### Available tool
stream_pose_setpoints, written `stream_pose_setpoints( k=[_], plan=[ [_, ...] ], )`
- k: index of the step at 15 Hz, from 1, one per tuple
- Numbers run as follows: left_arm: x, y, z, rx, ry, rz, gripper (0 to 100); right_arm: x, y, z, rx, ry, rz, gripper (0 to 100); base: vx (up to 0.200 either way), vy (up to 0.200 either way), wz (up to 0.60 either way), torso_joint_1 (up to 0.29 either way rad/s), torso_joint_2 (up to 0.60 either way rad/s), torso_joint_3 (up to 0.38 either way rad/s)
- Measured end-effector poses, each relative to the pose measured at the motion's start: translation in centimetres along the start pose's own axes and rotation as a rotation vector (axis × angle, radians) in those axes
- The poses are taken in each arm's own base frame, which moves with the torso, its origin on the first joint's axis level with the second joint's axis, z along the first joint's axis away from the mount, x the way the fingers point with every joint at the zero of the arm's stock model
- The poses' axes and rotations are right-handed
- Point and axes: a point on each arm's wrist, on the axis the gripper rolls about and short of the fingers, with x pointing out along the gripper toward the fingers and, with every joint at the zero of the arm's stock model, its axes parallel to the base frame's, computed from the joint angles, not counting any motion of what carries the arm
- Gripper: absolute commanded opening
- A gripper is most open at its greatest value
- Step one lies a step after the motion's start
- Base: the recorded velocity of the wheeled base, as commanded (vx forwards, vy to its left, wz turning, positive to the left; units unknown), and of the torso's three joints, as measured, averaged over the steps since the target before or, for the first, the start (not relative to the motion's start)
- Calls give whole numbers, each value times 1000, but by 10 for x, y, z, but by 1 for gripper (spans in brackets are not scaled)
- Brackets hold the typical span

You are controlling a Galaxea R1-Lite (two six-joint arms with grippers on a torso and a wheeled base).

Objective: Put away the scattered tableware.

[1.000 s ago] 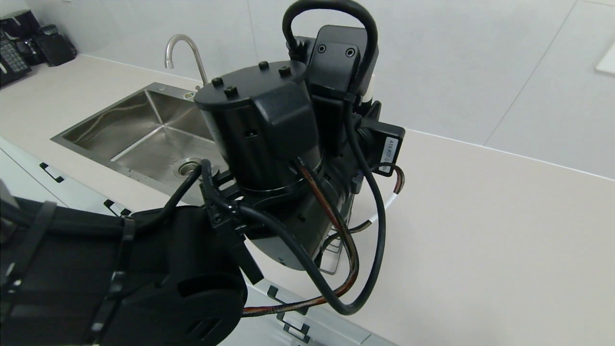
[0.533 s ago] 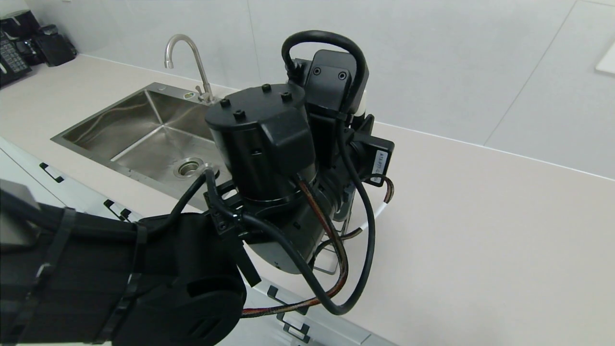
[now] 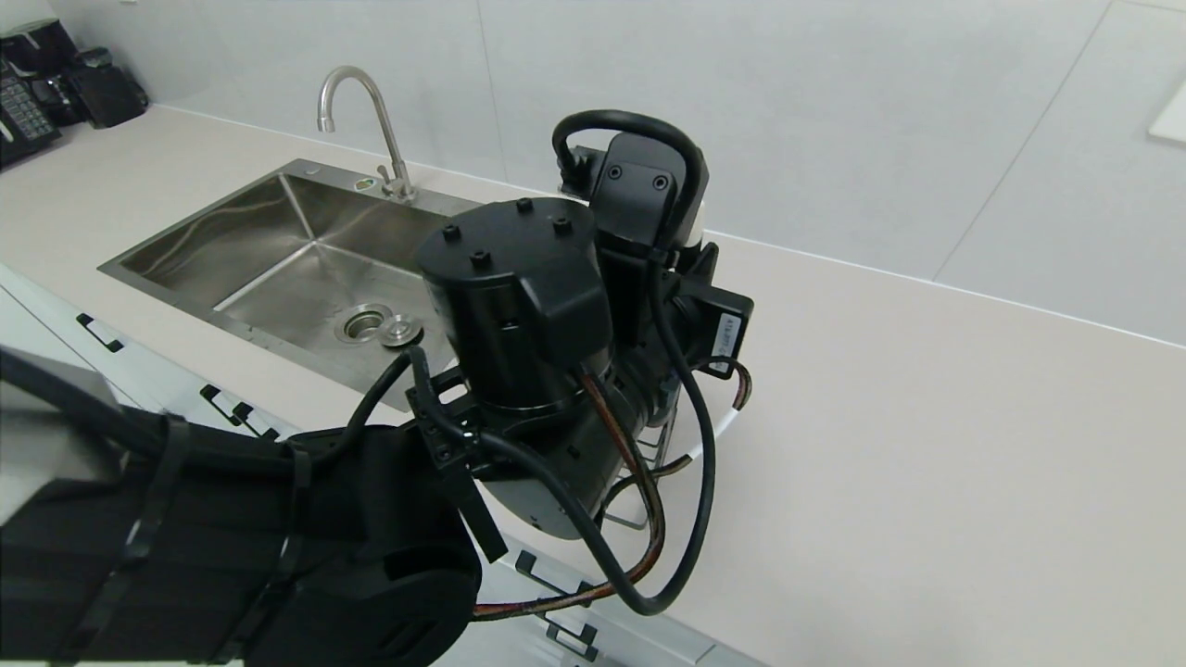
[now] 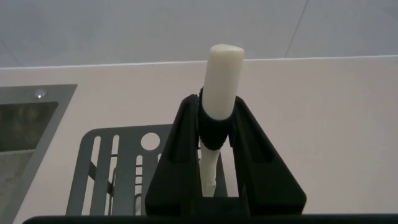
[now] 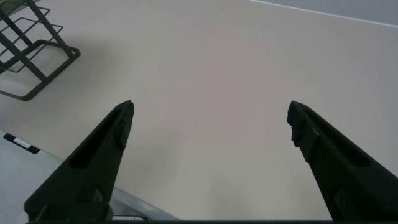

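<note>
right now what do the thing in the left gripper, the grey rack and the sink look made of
The cream handle: matte, smooth, probably plastic or ceramic. The rack: flat grey slotted sheet, likely coated metal. The sink: brushed stainless steel, streaky reflections.

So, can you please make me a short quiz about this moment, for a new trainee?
1. What does the left gripper hold?
A) a cream handle
B) a metal fork
C) nothing
2. True or false: the right gripper is shut on a spoon.
3. Name the grey thing that stands on the counter beside the sink.

Key
1. A.
2. False: it is open above the counter.
3. The slotted rack.
</note>
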Motion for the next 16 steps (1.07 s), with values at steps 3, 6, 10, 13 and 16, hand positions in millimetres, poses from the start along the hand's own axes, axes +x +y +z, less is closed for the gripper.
stream_pose_setpoints(
  k=[3,6,10,13,16],
  plan=[
    [-1,5,-9,2,22,0,0,0,0,0,0,0,0,100,0,0,0,0,0,0],
    [-1,5,-12,3,29,-7,0,0,0,0,0,0,0,100,0,0,0,0,0,0],
    [-1,4,-12,-9,29,-13,100,0,0,0,0,0,0,100,0,0,0,0,0,0],
    [-1,5,-12,-13,22,-42,100,0,0,0,0,0,0,100,0,0,0,0,0,0],
    [1,13,-12,-1,10,-30,100,0,0,0,2,0,0,100,0,0,0,0,0,0]
  ],
)
